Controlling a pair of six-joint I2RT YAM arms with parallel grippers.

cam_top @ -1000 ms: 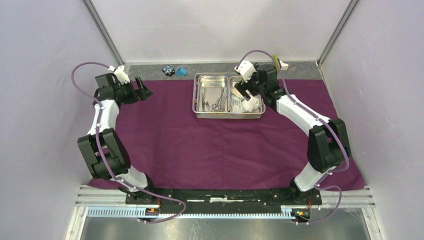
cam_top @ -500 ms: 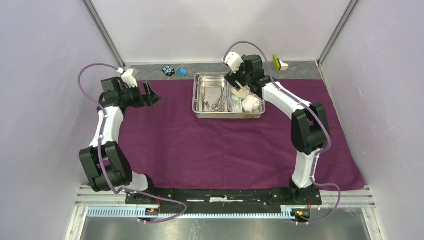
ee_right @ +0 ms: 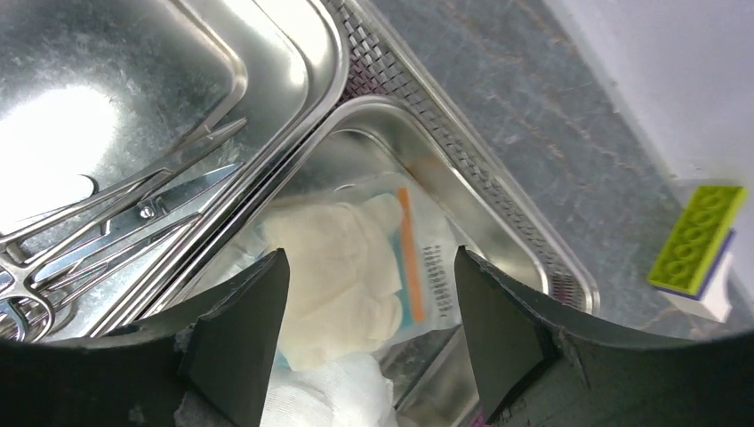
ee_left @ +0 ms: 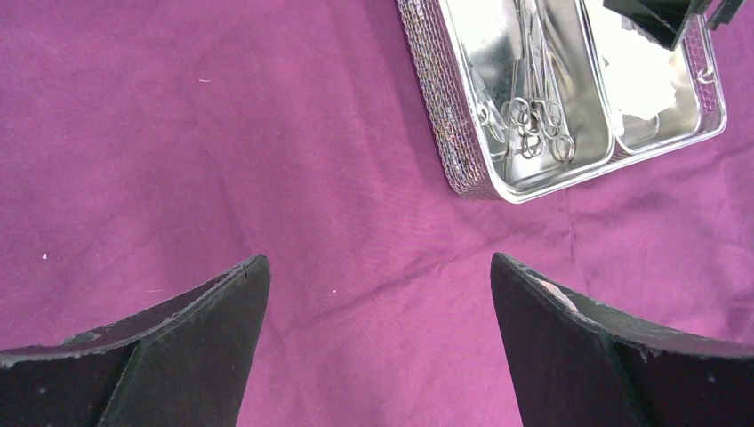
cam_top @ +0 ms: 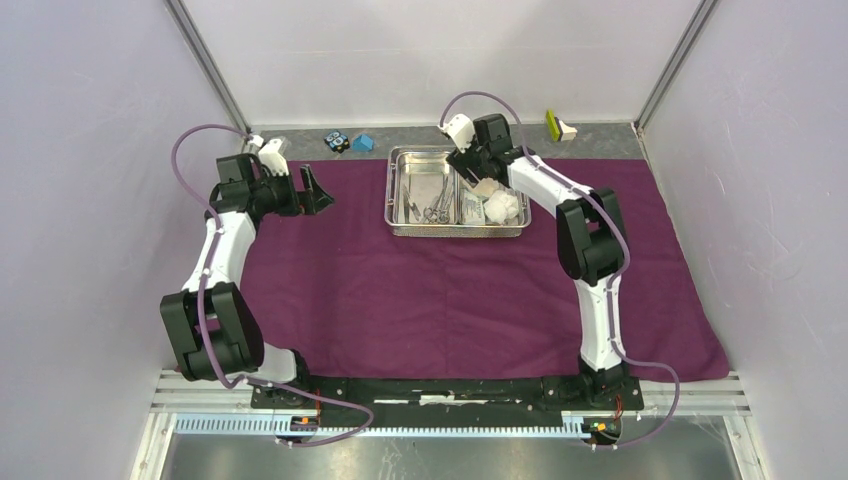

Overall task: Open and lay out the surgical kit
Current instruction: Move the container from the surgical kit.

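Note:
The purple cloth wrap (cam_top: 400, 290) lies spread flat over the table. On its far middle stands the steel tray (cam_top: 388, 195). Forceps and tweezers (ee_right: 116, 222) lie in its left compartment. The white sealed packet (ee_right: 427, 267) and a gauze wad (ee_right: 329, 396) fill the right one. My right gripper (ee_right: 371, 251) hangs open just above the right compartment, one finger to each side of the packet. My left gripper (ee_left: 377, 258) is wide open over bare cloth, left of the tray (ee_left: 462, 151), with nothing between its fingers.
A small blue block (cam_top: 363, 143) and a black-and-blue object (cam_top: 336, 141) sit on the grey strip behind the cloth. A yellow-green brick (ee_right: 698, 236) lies on the strip at the back right. Walls close in on three sides.
My right gripper has swung left and back over the tray's right compartment, and its jaws have narrowed a little. The left gripper has moved right, toward the tray.

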